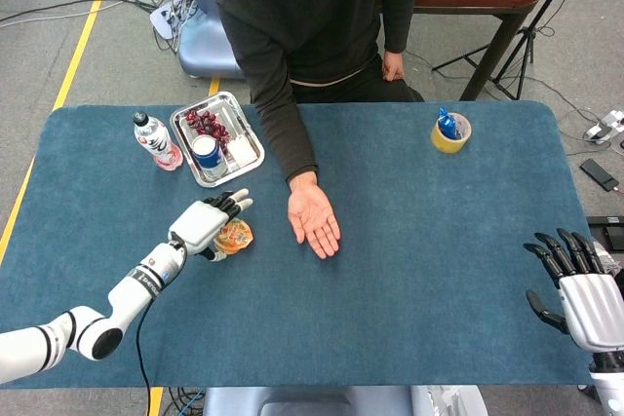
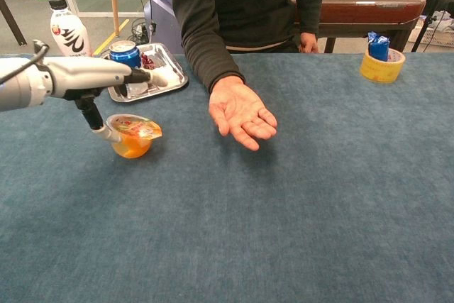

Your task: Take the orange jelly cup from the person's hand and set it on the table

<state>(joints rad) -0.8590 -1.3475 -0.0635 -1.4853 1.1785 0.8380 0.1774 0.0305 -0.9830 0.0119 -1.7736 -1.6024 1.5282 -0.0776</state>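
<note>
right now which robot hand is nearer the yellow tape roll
Right. The right hand sits at the table's near right edge, below the tape roll; the left hand is far across, beside the jelly cup.

The table (image 1: 409, 241) is covered with a matt blue cloth, a little fuzzy like felt. The tray (image 1: 249, 138) is shiny metal. The jelly cup (image 2: 133, 136) is clear glossy plastic — its lid looks like printed foil. The left hand (image 1: 207, 225) has a smooth white shell, maybe plastic. The bottle (image 2: 68, 32) is glossy plastic.
</note>
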